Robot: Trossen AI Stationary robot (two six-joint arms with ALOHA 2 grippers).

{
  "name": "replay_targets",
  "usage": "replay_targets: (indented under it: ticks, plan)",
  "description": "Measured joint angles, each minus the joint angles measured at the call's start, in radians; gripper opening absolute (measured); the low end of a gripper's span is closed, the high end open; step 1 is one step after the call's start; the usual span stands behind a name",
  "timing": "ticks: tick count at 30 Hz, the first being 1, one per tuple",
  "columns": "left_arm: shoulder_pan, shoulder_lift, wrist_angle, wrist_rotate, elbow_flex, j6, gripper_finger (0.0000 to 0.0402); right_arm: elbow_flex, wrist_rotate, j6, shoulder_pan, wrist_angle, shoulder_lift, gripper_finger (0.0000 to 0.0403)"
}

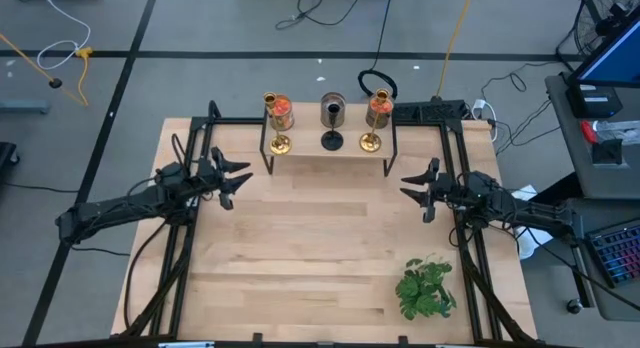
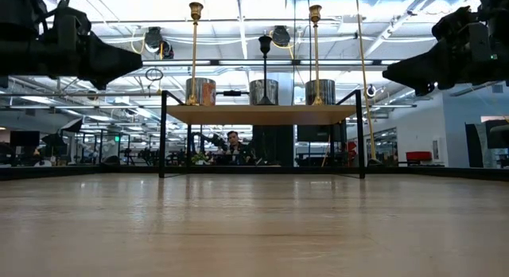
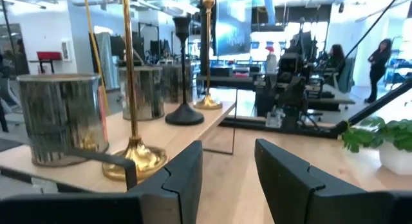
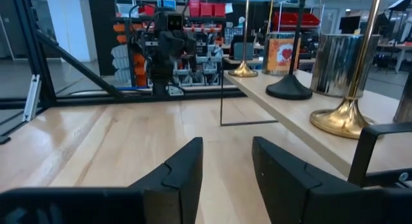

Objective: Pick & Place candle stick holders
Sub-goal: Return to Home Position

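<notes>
Three candle stick holders stand on their round bases in a row on a raised wooden shelf (image 1: 328, 160) at the table's far middle. One gold holder (image 1: 279, 143) is at the left, a black one (image 1: 331, 140) in the middle, and a second gold one (image 1: 370, 142) at the right. All have tall thin stems (image 2: 195, 46). My left gripper (image 1: 240, 176) hovers open and empty left of the shelf's near edge, with the left gold base (image 3: 135, 156) just ahead. My right gripper (image 1: 410, 188) hovers open and empty right of the shelf, near the right gold base (image 4: 341, 118).
Three jars stand behind the holders on the shelf: two with orange contents (image 1: 279, 110) (image 1: 379, 108) and a greyish one (image 1: 332, 111). The shelf rests on thin black legs (image 2: 162, 134). A leafy green plant (image 1: 425, 286) sits at the table's near right. Bare wood (image 1: 320, 238) lies between the arms.
</notes>
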Motion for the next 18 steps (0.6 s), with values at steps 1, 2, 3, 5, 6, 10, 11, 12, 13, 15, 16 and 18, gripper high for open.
replay_targets:
  ticks: [1,2,3,5,6,10,11,12,13,15,16,18]
  plan:
    - [0.0,-0.001,0.003,0.006,0.0,-0.002,0.015,-0.007,0.0,0.0,0.0,0.0,-0.006,0.013]
    - [0.0,-0.001,0.006,0.015,0.001,-0.002,0.015,-0.015,0.0,0.0,0.0,0.0,-0.01,0.013]
    - [0.0,-0.001,0.003,0.027,0.001,-0.002,0.015,-0.021,0.0,0.001,0.0,0.0,-0.013,0.013]
    - [0.0,0.0,-0.002,0.049,0.001,-0.006,0.015,-0.028,0.0,0.001,0.0,-0.001,-0.016,0.013]
    - [-0.001,0.0,-0.007,0.054,0.001,-0.006,0.015,-0.028,0.0,0.001,0.0,-0.001,-0.016,0.013]
    - [0.0,0.0,-0.032,0.052,0.001,-0.006,0.015,-0.029,0.0,0.001,0.0,-0.003,-0.016,0.013]
    - [0.0,0.0,-0.037,0.051,0.001,-0.012,0.015,-0.03,0.0,0.001,0.0,-0.003,-0.016,0.013]
    - [0.0,0.0,-0.043,0.049,0.001,-0.019,0.015,-0.03,0.0,0.001,0.0,-0.003,-0.016,0.013]
    - [0.0,0.0,-0.046,0.049,0.001,-0.023,0.015,-0.03,0.0,0.001,0.0,-0.004,-0.016,0.013]
    - [0.0,0.0,-0.047,0.049,0.001,-0.023,0.0149,-0.03,-0.001,0.001,0.0,-0.004,-0.016,0.013]
    - [0.0,0.0,-0.049,0.049,0.001,-0.023,0.0149,-0.03,-0.001,0.0,0.0,-0.004,-0.016,0.013]
    - [0.0,0.0,-0.053,0.049,0.001,-0.021,0.0146,-0.031,-0.001,-0.001,0.0,-0.005,-0.016,0.0128]
